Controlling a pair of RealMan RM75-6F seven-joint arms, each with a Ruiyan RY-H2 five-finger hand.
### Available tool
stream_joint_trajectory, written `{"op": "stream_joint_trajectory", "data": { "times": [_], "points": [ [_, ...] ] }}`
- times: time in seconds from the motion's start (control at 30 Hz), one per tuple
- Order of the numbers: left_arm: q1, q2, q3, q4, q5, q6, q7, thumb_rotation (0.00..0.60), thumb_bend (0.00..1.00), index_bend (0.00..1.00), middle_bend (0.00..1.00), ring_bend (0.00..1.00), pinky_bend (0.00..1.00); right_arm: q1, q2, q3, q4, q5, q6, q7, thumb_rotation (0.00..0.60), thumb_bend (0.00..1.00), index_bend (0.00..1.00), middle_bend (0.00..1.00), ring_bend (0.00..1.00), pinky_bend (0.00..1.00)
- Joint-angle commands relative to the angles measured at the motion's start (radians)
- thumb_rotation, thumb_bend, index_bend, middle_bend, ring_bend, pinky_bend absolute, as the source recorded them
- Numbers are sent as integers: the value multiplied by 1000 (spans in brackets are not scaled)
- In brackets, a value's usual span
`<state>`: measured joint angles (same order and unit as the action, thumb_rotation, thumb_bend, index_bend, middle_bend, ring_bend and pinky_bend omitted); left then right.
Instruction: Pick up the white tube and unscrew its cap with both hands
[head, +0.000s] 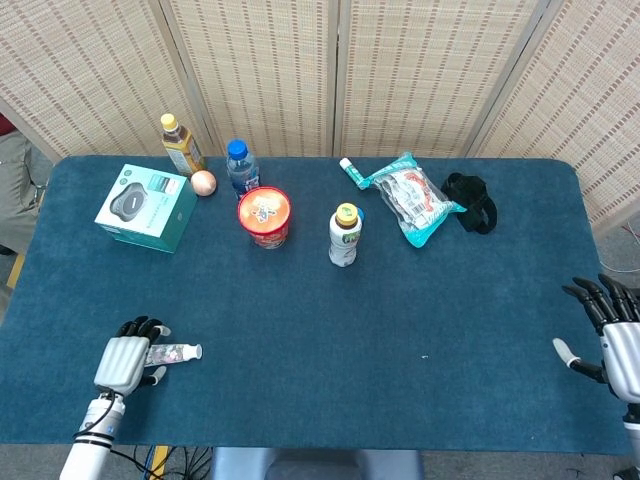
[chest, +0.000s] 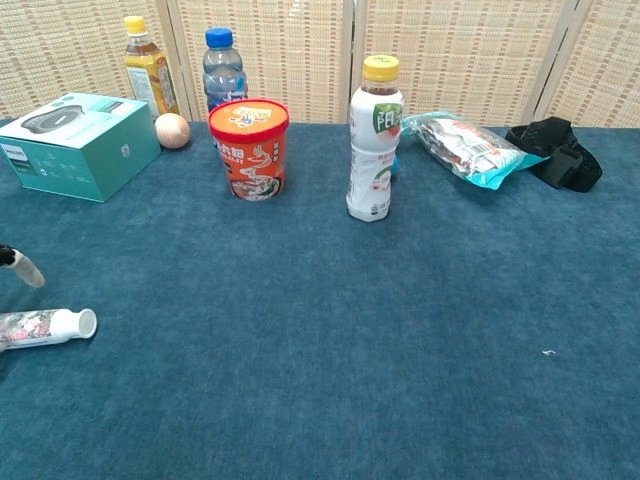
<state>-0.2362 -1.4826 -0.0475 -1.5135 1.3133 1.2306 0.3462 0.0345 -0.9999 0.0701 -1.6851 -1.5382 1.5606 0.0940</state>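
The white tube (head: 178, 352) with a flowered print lies flat near the table's front left edge, its white cap (head: 197, 351) pointing right. It also shows at the left edge of the chest view as the tube (chest: 40, 327) with its cap (chest: 86, 323). My left hand (head: 127, 359) hovers over the tube's tail end, back up, fingers spread and covering that end. One of its fingertips (chest: 22, 269) shows above the tube, clear of it. My right hand (head: 616, 338) hangs open off the table's front right edge, holding nothing.
Along the back stand a teal box (head: 146, 207), a yellow-capped tea bottle (head: 180, 145), a blue-capped water bottle (head: 240, 168), a red cup (head: 264, 216) and a white bottle (head: 343, 235). A snack bag (head: 412, 200), a small tube (head: 351, 171) and a black strap (head: 470, 201) lie back right.
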Motion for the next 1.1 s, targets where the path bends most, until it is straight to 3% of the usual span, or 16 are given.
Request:
{"op": "stream_joint_trajectory", "data": {
  "times": [0.03, 0.33, 0.7, 1.1],
  "points": [
    [-11, -16, -2, 16, -16, -16, 13, 600, 195, 300, 220, 121, 130, -5, 1, -3, 3, 1, 2, 5, 600, 179, 228, 189, 30, 97],
    [-26, -62, -11, 109, -6, -2, 11, 600, 195, 355, 258, 130, 131, -19, 5, -9, 10, 6, 9, 17, 600, 178, 228, 189, 30, 97],
    [-42, -34, 16, 96, 4, -36, 16, 600, 238, 410, 304, 137, 130, -25, 8, -12, 2, 1, 11, 13, 600, 179, 228, 189, 30, 97],
    [-55, -35, 22, 125, 43, -33, -30, 600, 260, 483, 475, 270, 131, -28, 15, -14, -10, -4, 12, 11, 600, 179, 228, 189, 30, 97]
  ]
}}
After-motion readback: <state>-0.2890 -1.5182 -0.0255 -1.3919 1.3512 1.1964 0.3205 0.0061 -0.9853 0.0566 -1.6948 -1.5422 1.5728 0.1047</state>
